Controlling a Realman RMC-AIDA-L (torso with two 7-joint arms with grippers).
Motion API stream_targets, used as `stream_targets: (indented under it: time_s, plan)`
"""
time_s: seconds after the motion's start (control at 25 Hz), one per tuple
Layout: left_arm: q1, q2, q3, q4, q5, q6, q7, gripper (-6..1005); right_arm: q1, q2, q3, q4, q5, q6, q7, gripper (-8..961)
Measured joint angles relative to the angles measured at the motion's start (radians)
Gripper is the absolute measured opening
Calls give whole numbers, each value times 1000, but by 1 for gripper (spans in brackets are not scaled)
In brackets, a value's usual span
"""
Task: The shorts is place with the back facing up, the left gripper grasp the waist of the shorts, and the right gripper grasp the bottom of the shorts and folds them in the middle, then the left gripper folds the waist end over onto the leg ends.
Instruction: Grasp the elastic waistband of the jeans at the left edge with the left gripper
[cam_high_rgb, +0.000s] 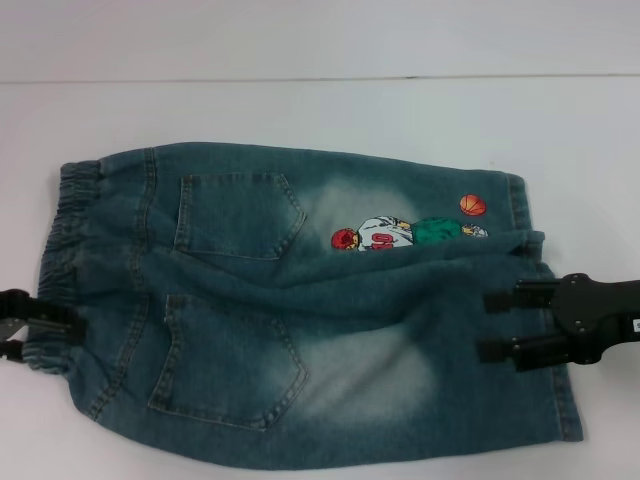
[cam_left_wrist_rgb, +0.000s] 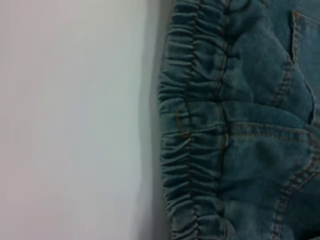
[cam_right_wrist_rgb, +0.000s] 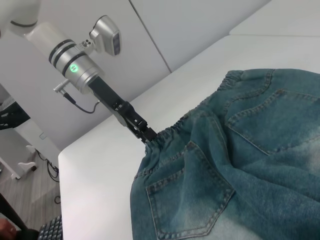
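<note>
Left pincer (cam_high_rgb: 22, 325): open, at the waistband (cam_high_rgb: 62, 250) of the shorts (cam_high_rgb: 300, 300).
Right pincer (cam_high_rgb: 500, 325): fingers spread, over the hem (cam_high_rgb: 560, 330).
Counter (cam_high_rgb: 300, 110): under the shorts.

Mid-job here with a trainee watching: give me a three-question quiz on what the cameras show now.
1. True or false: the shorts lie with the back pockets facing up.
2. Which end is the left gripper at? A) the hems B) the gathered waistband C) a pocket
3. Fill in: the right gripper is over the ____ end of the shorts, below the embroidered orange ball in the head view.

Key
1. True; both patch pockets show.
2. B; the right wrist view shows it meeting the waistband edge.
3. Leg; its two fingers are spread apart over the denim near the hem.
</note>
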Motion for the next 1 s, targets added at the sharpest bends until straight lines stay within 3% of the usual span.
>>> stream_targets:
  time_s: [0.76,1.0]
  plan:
    - [-6,0,-12,3,-30,0,10,836,-3,0,5,0,0,0,-1,938]
    - [-5,-2,-4,-4,-31,-18,9,607,-5,-2,9,0,0,0,-1,939]
